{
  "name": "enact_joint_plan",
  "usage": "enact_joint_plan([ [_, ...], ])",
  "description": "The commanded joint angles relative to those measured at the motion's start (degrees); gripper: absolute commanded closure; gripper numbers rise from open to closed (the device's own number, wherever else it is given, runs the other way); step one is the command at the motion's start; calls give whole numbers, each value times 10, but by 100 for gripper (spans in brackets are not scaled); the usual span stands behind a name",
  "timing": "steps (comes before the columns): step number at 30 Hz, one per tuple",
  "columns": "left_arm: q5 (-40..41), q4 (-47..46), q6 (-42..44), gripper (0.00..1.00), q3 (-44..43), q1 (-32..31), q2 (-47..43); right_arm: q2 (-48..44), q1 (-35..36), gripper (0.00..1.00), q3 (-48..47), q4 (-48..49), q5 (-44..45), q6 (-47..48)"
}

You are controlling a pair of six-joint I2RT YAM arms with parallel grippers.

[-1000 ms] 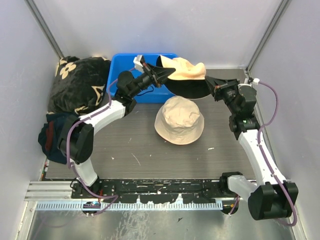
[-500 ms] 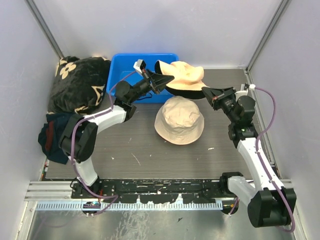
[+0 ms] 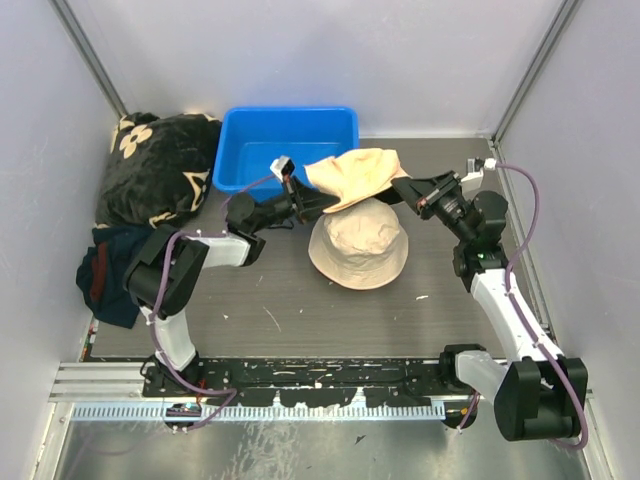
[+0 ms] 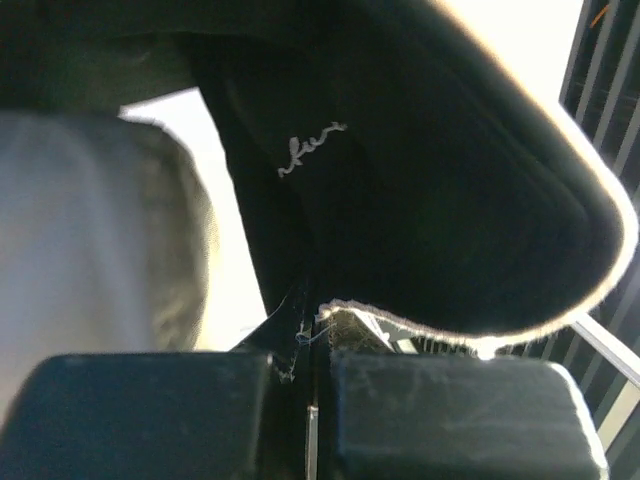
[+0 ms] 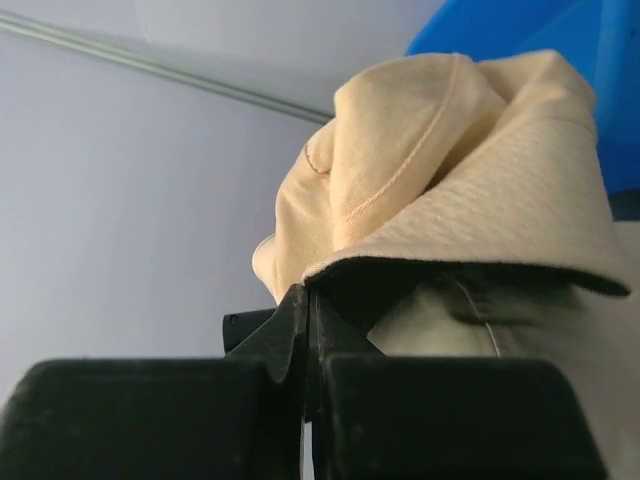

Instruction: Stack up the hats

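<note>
Hat brim is what both my jaws are clamped on. My left gripper (image 3: 305, 203) pinches the left edge of the cream hat with the dark lining (image 3: 355, 172), and my right gripper (image 3: 405, 190) pinches its right edge, with the fingers pressed together on the fabric at each side. In my left wrist view the dark underside of the brim arches over my closed fingertips. In my right wrist view the pale outer cloth folds up above them. The hat hangs between my two arms, off the table (image 3: 280, 300), over the far part of the second cream-beige hat (image 3: 358, 248), which lies crown up near the table's middle. Whether the two hats touch I cannot tell. Behind them, at the far edge, stands a blue bin (image 3: 285, 140). In the far left corner lies a black blanket with cream flowers (image 3: 155, 165). Along the left edge, nearer my bases, lies a navy cloth with red trim (image 3: 105, 270).
</note>
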State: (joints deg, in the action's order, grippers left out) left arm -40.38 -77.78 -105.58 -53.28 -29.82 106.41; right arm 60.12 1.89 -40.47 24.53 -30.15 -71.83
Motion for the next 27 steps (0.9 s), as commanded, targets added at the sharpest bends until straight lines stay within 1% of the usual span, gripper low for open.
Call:
enact_joint_plan([
  [1,-76,-41,11,100,60,2,-63,-48,-7,99,4,-6,-30,28],
  [7,-70,-41,11,93,142,2,-92,-111,-7,99,34,-108,-51,53],
  [10,-65,-41,15,83,175,2,-109,-150,-7,99,49,-164,-55,69],
  [14,-67,-42,21,63,220,2,-119,-188,-7,99,61,-240,-67,99],
  [16,-59,-41,27,56,249,2,-122,-203,-8,99,69,-266,-68,109],
  [22,-32,-41,40,51,307,8,-158,-241,-7,99,98,-340,-75,137],
  [24,-33,-41,42,47,324,14,-171,-252,-7,99,102,-371,-74,151],
  [27,-37,-41,45,48,346,25,-186,-261,-8,99,115,-410,-64,168],
])
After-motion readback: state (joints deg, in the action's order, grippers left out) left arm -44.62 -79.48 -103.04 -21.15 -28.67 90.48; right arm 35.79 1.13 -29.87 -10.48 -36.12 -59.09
